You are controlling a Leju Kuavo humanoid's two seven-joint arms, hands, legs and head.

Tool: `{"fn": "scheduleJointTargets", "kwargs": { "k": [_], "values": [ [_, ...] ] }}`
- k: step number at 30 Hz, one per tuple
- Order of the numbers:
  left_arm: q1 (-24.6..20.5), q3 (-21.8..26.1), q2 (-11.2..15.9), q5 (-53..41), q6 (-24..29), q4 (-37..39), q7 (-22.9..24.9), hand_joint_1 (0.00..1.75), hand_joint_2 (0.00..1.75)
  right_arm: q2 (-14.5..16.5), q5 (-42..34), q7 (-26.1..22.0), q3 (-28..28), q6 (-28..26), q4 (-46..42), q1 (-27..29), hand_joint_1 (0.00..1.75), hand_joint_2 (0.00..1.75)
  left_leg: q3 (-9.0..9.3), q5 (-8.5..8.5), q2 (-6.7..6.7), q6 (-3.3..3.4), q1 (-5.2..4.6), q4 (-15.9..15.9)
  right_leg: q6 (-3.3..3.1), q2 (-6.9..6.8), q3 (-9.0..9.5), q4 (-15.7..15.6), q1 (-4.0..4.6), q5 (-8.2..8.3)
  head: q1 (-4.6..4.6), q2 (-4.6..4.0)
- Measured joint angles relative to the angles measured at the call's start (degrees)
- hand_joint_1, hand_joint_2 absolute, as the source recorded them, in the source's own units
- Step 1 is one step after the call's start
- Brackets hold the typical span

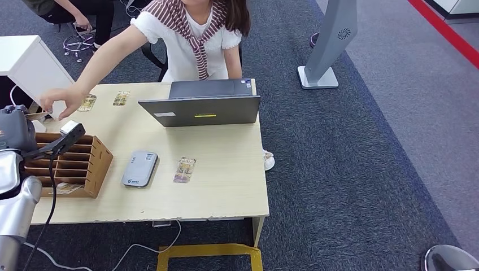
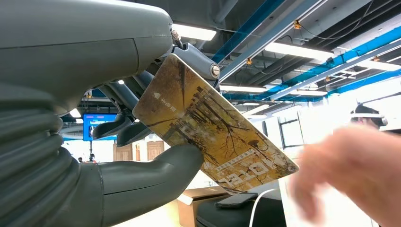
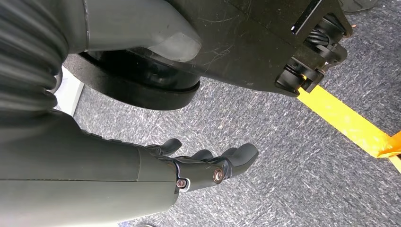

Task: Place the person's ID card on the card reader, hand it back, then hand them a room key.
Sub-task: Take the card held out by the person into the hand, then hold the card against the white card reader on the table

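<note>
At the far left of the head view the left hand (image 1: 16,129) is raised above the wooden slotted card rack (image 1: 85,164); in its wrist view the thumb and darker fingers (image 2: 118,127) are clamped on a yellow-brown patterned card (image 2: 213,137) — held out edge-forward, with the person's hand (image 2: 350,170) blurred just beside its free end; from above, that hand (image 1: 61,101) reaches over the surface (image 1: 226,186) to the robot's fingers; two more cards (image 1: 104,100) lie flat behind it; further right sit the grey card reader (image 1: 139,168), another card (image 1: 184,169) just beside it, and the open laptop (image 1: 202,103); the right hand (image 3: 208,165) hangs over grey carpet — fingers loosely apart, holding nothing.
</note>
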Motion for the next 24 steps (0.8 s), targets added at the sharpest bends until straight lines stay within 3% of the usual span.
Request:
{"fn": "scheduleJointTargets", "kwargs": {
  "k": [12, 24],
  "values": [
    [0.69, -0.03, -0.25, 2.29, 1.32, -0.69, -1.71, 1.75, 1.75, 0.01, 0.14, 0.01, -0.02, -0.14, 0.07, 0.0, 0.0, 1.75, 0.0, 0.0, 0.0, 0.0, 0.0, 0.01, 0.0, 0.0, 0.0, 0.0, 0.0, 0.0, 0.0, 0.0],
    [7.17, -3.88, -4.69, 3.46, 2.61, -11.63, -3.96, 1.75, 1.75, 0.01, 0.83, -0.05, -0.04, -0.42, 0.09, 0.0, 0.0, 1.75, -0.01, -0.01, 0.02, 0.01, -0.02, 0.04, 0.05, -0.01, 0.0, -0.02, -0.01, 0.03, -0.01, 0.0]
  ]
}}
